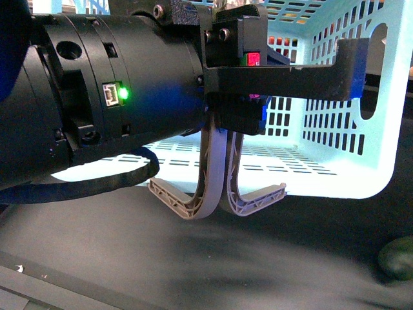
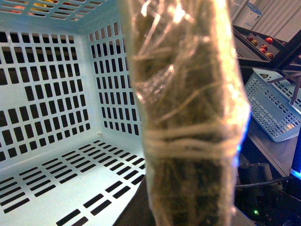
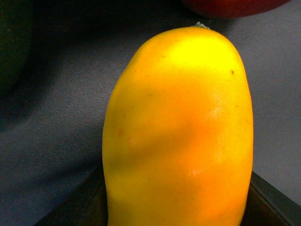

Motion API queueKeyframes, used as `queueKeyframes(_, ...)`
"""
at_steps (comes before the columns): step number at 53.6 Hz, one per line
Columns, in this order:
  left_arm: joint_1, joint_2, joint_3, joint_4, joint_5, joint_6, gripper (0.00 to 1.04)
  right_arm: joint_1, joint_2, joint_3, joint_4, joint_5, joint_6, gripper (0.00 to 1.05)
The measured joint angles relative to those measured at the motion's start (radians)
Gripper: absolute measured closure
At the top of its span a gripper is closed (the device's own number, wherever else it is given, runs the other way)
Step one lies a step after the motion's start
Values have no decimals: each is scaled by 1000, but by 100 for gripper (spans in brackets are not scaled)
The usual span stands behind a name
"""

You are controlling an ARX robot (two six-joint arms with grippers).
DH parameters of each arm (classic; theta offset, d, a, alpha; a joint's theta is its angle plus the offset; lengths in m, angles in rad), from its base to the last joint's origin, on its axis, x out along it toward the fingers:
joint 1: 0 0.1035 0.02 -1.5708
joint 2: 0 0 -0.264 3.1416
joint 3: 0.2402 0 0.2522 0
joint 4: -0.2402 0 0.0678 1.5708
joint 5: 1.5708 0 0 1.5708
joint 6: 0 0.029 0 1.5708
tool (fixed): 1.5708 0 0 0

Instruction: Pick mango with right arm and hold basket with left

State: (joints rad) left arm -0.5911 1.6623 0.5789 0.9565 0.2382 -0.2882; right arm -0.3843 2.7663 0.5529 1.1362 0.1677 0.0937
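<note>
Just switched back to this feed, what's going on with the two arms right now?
The left gripper is up against the basket, its grey fingers hanging down in front; whether it has a grip is unclear. The right wrist view is filled by the mango, with dark fingers either side, but I cannot tell if it is clamped yet.

Prob. shop — 2nd basket, fruit shelf.

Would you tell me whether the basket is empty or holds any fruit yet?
Empty where visible: the basket shows only bare slotted floor and walls; part is hidden.
</note>
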Motion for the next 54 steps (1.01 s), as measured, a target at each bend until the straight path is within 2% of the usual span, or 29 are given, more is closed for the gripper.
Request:
queueKeyframes(6,0,0,0,0,0,0,98,-2,0,-26,24,-6,1,48)
queueKeyframes(27,0,0,0,0,0,0,98,-14,-124,-100,29,-86,21,48)
queueKeyframes(42,0,0,0,0,0,0,98,15,-469,-195,-114,-151,48,48)
queueKeyframes(46,0,0,0,0,0,0,98,50,-585,-237,-125,-152,69,48)
queueKeyframes(54,0,0,0,0,0,0,98,124,-879,-299,-280,-195,105,48)
